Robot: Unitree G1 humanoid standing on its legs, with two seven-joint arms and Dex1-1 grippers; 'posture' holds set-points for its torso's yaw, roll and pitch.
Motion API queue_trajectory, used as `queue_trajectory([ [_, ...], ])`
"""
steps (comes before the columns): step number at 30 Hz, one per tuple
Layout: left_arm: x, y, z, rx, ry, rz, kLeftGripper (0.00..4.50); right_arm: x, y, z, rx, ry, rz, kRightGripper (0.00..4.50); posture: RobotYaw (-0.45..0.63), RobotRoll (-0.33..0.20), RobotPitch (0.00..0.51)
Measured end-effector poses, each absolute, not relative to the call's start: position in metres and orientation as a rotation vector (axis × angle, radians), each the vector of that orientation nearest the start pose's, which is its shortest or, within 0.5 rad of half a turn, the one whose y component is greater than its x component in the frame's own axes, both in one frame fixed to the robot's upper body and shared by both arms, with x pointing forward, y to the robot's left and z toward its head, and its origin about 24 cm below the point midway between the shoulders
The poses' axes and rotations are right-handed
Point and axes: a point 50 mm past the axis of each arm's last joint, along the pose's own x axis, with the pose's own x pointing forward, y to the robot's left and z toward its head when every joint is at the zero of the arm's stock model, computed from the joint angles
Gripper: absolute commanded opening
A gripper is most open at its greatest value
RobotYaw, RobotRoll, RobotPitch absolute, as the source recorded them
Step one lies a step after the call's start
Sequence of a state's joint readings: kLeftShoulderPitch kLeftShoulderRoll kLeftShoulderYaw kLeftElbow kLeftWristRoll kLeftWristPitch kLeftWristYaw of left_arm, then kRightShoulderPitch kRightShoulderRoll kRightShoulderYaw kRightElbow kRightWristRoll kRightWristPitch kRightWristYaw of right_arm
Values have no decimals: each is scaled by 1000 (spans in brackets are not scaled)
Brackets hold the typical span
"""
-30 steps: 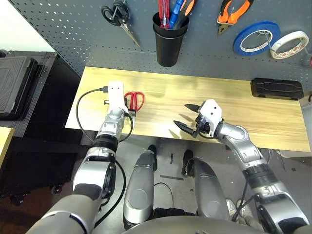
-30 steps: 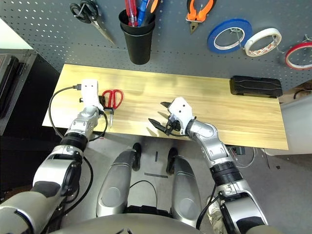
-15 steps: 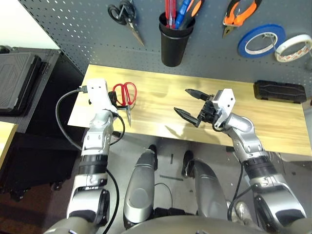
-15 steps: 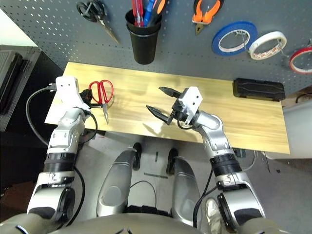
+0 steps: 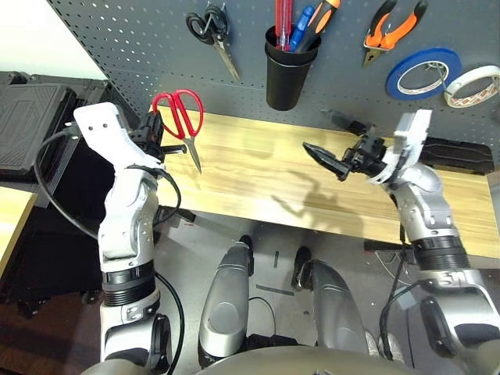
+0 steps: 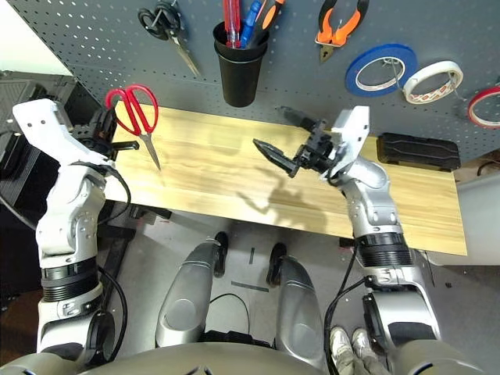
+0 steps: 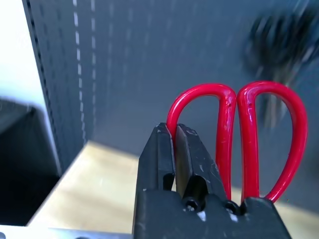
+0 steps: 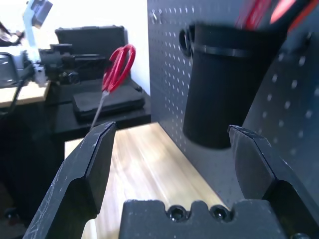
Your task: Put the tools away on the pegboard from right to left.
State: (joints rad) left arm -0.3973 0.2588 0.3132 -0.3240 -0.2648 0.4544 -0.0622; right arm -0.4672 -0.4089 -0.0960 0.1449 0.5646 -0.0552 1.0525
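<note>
My left gripper [image 5: 154,137] is shut on the red-handled scissors [image 5: 180,109], gripping one handle loop [image 7: 199,107]. It holds them in the air over the table's left end, blades pointing down. They hang just below and left of the black-handled scissors [image 5: 211,30] on the pegboard [image 5: 117,39]. My right gripper [image 5: 315,130] stands open and empty above the table's middle, its jaws wide apart in front of the black cup [image 8: 224,84]. The red-handled screwdriver [image 5: 283,16] sits in the cup. The pliers [image 5: 394,27] and the red tape ring [image 6: 486,105] hang on the board.
Blue tape [image 5: 422,70] and white tape [image 5: 473,84] hang at the board's right. A flat black case [image 5: 461,152] lies at the back right of the wooden table [image 5: 258,168]. Another black case [image 5: 31,117] sits on a stand left of the table.
My left arm has lifted the red-handled scissors off the table and up toward the pegboard. My right gripper has risen and swung right, still open.
</note>
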Motion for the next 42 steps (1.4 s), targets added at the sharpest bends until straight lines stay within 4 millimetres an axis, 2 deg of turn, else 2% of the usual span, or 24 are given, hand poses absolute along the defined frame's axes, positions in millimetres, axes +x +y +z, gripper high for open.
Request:
queue_trajectory([
  [9,292,216,231,-46,-418,-34,55,292,-196,194,-83,-488,1110,4500,244,0,217],
  [16,299,217,249,-48,-456,-65,55,287,-197,209,-83,-516,1125,4500,222,0,216],
  [23,309,221,244,-56,-418,-68,55,288,-195,217,-79,-530,1128,4500,203,0,211],
  [29,316,213,255,-48,-451,-113,55,289,-193,226,-90,-559,1123,4500,192,0,208],
  [39,328,208,249,-42,-420,-141,55,292,-190,228,-94,-578,1089,4500,190,0,215],
  [42,339,205,245,-16,-385,-142,55,293,-187,230,-99,-591,1090,4500,191,0,216],
])
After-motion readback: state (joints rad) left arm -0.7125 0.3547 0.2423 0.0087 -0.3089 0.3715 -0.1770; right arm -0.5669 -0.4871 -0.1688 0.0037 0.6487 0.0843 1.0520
